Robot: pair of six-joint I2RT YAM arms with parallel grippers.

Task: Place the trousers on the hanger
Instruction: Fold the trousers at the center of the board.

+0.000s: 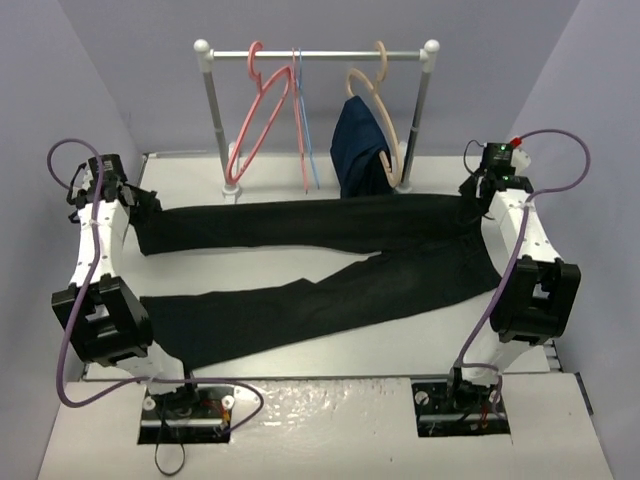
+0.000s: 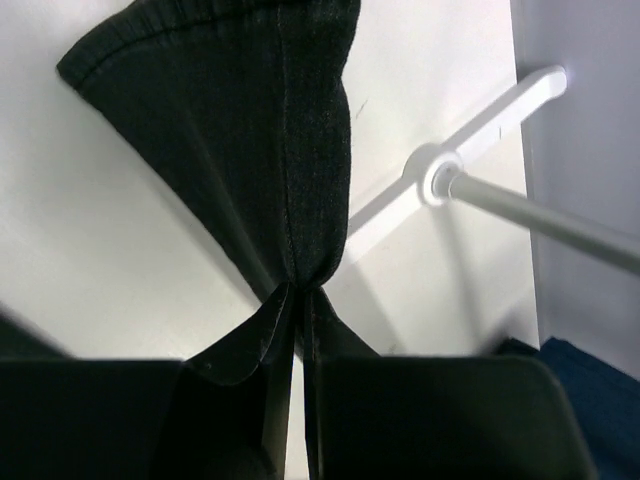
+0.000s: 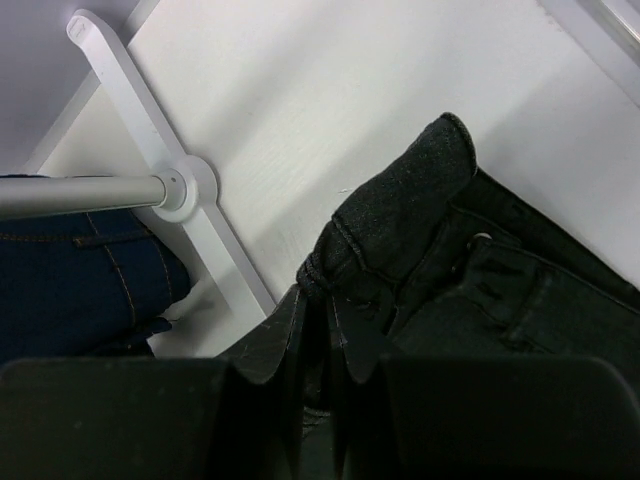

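**Top external view.**
- Rail (image 1: 320, 55): stands at the far side of the table (image 1: 330, 352).
- Hanger (image 1: 233, 176): salmon-pink, hooked on the left part of the rail and tilted. It carries no garment.
- Light-blue hanger (image 1: 301, 125): just right of the pink one, near the rail's middle.
- Tan hanger (image 1: 392, 130): on the right part of the rail, carrying a navy garment (image 1: 360, 145).
- Trousers (image 1: 330, 225): black, held up by both grippers in front of the rail, well apart from the hanger. One leg is drawn out parallel to the rail; the other slants away from it toward the left arm's base.
- Left gripper (image 1: 140, 207): at the leg end, before the rail's left post.
- Right gripper (image 1: 472, 205): at the waist end, before the rail's right post.

**Left wrist view.**
- Left gripper (image 2: 297, 300): jaws nearly together, pinching a gathered fold of the trousers (image 2: 260, 130) at the leg hem.
- The rail's white foot (image 2: 440, 175) lies just beside the cloth.

**Right wrist view.**
- Right gripper (image 3: 320, 300): jaws narrow, clamped on the bunched waistband of the trousers (image 3: 480, 290).
- The rail's post (image 3: 80, 195) is close by, with the navy garment (image 3: 80, 280) next to it.
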